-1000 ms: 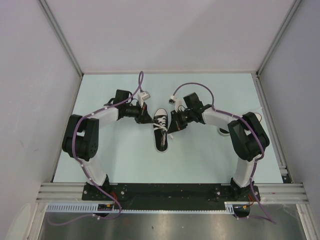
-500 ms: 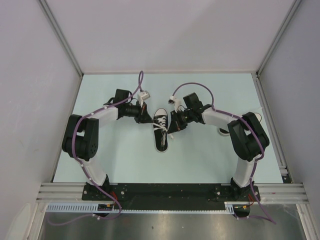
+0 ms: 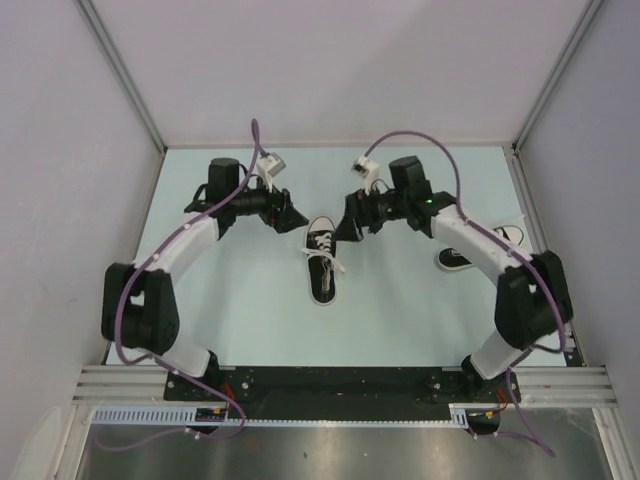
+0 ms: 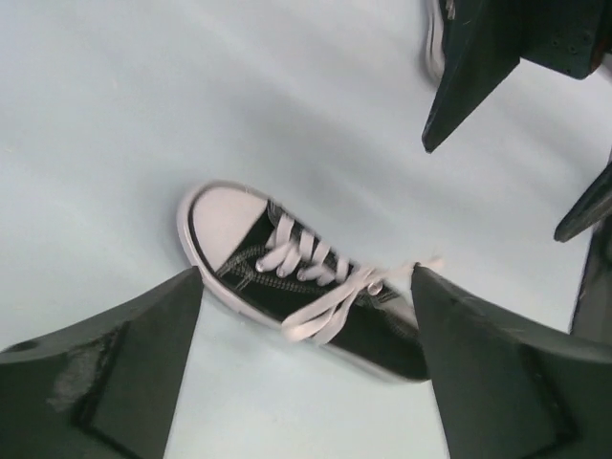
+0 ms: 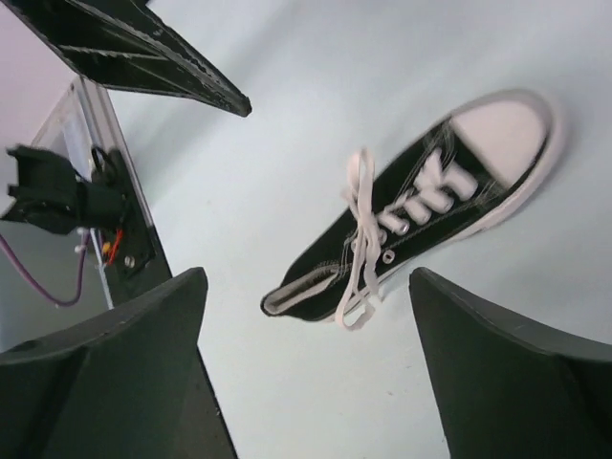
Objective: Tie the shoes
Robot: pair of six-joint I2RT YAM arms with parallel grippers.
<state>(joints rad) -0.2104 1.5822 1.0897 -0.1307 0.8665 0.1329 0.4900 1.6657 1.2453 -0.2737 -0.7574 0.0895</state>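
The left gripper [image 3: 296,219] is held wide open and empty, just left of the toe of a black sneaker [image 3: 321,262]. The sneaker is laid on the table [image 3: 240,300] between both grippers, touched by neither, white laces lying across its top. The right gripper [image 3: 343,229], equally wide and empty, is placed just right of the toe.
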